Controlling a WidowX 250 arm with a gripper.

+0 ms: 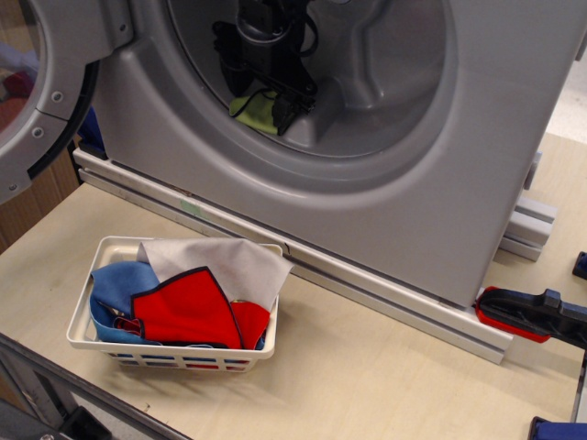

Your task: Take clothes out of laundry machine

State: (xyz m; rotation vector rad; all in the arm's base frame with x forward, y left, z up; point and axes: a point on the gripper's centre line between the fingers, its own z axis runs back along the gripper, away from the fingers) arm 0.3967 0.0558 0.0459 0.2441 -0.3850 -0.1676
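Note:
The silver-grey laundry machine fills the upper view, its round door swung open at the left. Inside the drum lies the lime-green cloth, low near the front rim. My black gripper reaches into the drum from above and sits right over the cloth's right part, its tips at or on the cloth. The dark fingers merge with the arm body, so I cannot tell how the jaws stand or whether they hold the cloth.
A white slotted basket stands on the wooden table in front of the machine, holding a red dark-edged cloth, a white cloth and a blue cloth. A red-and-black clamp lies at the right.

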